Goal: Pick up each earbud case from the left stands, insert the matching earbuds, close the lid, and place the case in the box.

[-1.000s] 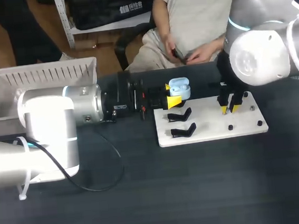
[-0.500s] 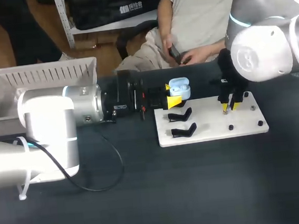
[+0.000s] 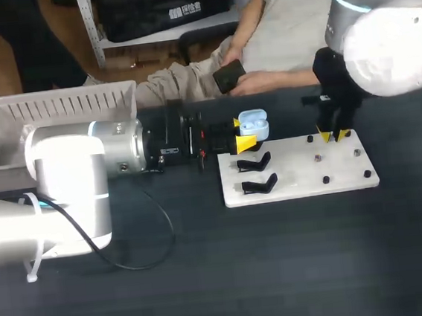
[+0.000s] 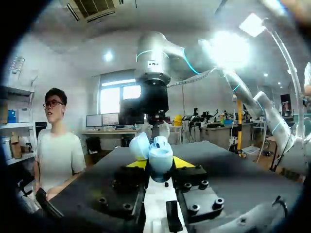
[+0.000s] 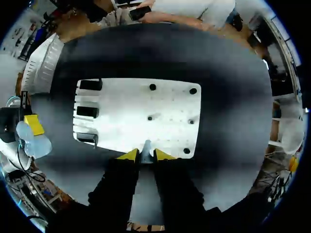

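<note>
A light-blue earbud case (image 3: 253, 126) with its lid up is held level by my left gripper (image 3: 244, 141), just behind the white stand board (image 3: 302, 170). In the left wrist view the case (image 4: 158, 154) sits between the yellow fingertips (image 4: 183, 162), which press it from both sides. My right gripper (image 3: 334, 136) hangs over the board's far right part. In the right wrist view a small pale earbud (image 5: 146, 145) is pinched between the tips of the right gripper (image 5: 146, 154), above the board (image 5: 136, 111).
Black stands (image 3: 257, 174) sit empty on the board's left side, and small pegs (image 3: 325, 180) dot its right side. A white slatted basket (image 3: 57, 113) stands at the back left. A black cable (image 3: 154, 231) loops over the dark table beside my left arm.
My right gripper has risen from the board's pegs and moved back and to the right. The left arm and the case have stayed still.
</note>
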### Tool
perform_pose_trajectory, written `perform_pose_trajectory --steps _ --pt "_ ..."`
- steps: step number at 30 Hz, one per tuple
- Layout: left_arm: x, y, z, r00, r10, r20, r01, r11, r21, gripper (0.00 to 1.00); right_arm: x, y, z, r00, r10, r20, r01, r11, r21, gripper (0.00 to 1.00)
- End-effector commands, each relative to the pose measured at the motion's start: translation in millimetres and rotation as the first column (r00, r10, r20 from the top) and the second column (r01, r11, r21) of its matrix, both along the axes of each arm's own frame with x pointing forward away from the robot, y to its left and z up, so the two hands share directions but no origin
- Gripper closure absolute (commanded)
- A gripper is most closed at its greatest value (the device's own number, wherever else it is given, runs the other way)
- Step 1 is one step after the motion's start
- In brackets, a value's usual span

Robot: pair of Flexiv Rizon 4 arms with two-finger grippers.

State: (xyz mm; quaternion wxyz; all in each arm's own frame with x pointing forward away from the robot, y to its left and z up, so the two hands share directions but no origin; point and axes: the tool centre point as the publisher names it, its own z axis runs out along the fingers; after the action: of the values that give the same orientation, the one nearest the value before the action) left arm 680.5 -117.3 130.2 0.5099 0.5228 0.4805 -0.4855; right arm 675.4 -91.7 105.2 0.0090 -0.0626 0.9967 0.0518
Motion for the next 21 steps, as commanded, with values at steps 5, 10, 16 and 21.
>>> perform_pose_trajectory --steps 5,10,16,21 --pt "-2.2 0 -0.6 1.000 0.008 0.004 -0.008 1.000 -0.003 1.00 -43.3 10 71 0.997 0.075 0.014 -0.075 0.996 -0.039 1.00" --pt "-2.2 0 -0.6 1.000 0.008 0.004 -0.008 1.000 -0.003 1.00 -57.3 24 96 0.991 0.130 0.034 -0.128 0.990 -0.049 1.00" --pt "-2.2 0 -0.6 1.000 0.008 0.004 -0.008 1.000 -0.003 1.00 -58.1 28 99 0.988 0.149 0.025 -0.148 0.988 -0.042 1.00" --pt "-2.2 0 -0.6 1.000 0.008 0.004 -0.008 1.000 -0.003 1.00 -58.1 28 99 0.988 0.149 0.025 -0.148 0.988 -0.042 1.00"
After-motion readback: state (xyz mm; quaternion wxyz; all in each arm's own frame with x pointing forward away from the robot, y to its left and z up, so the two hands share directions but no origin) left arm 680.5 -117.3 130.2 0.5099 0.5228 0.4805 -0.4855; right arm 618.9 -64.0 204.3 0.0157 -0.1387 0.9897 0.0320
